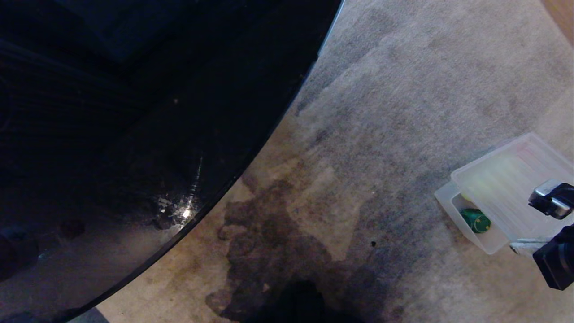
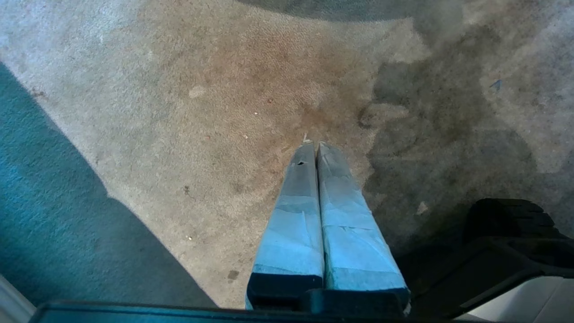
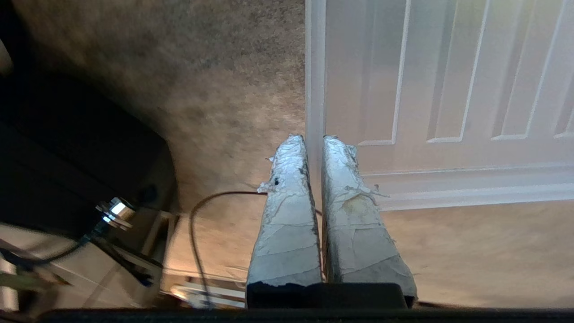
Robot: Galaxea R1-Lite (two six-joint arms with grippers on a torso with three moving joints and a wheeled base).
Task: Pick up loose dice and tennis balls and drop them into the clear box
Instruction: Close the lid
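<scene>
We look down on a worn beige carpet (image 1: 403, 89) with a dark irregular stain (image 1: 273, 242) low in the middle of the head view. A large black curved glossy surface (image 1: 134, 134) fills the upper left of that frame. At the right edge, a little below the middle, sits the clear box (image 1: 471, 224), a shallow tub of frosted translucent plastic with rounded corners. A flat ribbed translucent lid (image 1: 511, 188) lies skewed across most of it, leaving only the box's lower-left end uncovered. In that open end we see the dark green die with pale pips (image 1: 476, 220), lying inside the box, and a sliver of yellow (image 1: 466, 196) just above it under the lid's edge; we cannot tell what that is.

Part of our right arm (image 1: 554, 233) shows at the lower right edge of the head view, over the box's near end. In the right wrist view the right gripper (image 3: 312, 140), with tape-wrapped fingers (image 3: 287, 215), has them closed on the ribbed lid's edge.

In the left wrist view the left gripper (image 2: 313, 146) hangs over bare carpet with its bluish taped fingers (image 2: 293, 224) pressed together, empty.
</scene>
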